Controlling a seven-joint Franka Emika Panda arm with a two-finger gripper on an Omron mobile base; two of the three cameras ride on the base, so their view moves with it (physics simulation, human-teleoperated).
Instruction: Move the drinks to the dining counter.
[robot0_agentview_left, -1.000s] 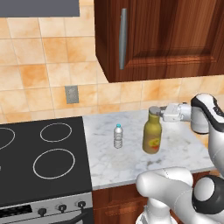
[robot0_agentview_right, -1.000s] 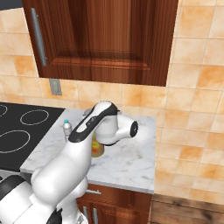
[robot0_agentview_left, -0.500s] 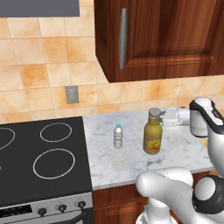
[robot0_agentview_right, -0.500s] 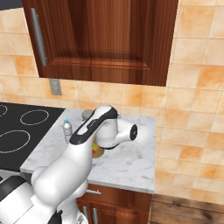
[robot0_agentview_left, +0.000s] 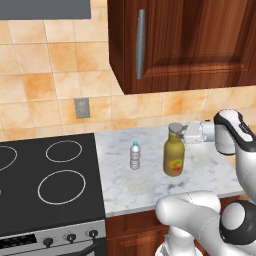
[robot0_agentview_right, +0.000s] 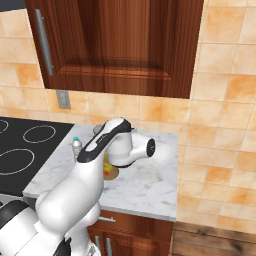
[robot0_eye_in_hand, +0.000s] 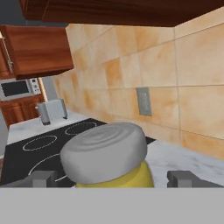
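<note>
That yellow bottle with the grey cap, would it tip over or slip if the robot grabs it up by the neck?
The amber bottle stands upright on the marble worktop, tall on a fairly narrow base, so a sideways nudge near the cap could probably tip it. It looks rigid and smooth, perhaps slippery. The gripper straddles the neck, where the wider cap might help.

You face a wall of square orange-tan ceramic tiles (robot0_agentview_left: 45, 85) with a small grey outlet plate (robot0_agentview_left: 82, 107) set into it. Above hangs a dark reddish wood cabinet (robot0_agentview_left: 200, 40) whose door carries a long vertical grey metal handle (robot0_agentview_left: 140, 44). Below, a narrow white-grey marble counter (robot0_agentview_left: 150, 182) touches a flat black stove top with white ring burners (robot0_agentview_left: 47, 185), and black knobs (robot0_agentview_left: 70, 238) line its silver front. In the hand view, a silver toaster (robot0_eye_in_hand: 51, 111) stands beyond the stove, near a microwave (robot0_eye_in_hand: 16, 89). At the right edge, you see wooden floor (robot0_agentview_right: 215, 242).
</note>
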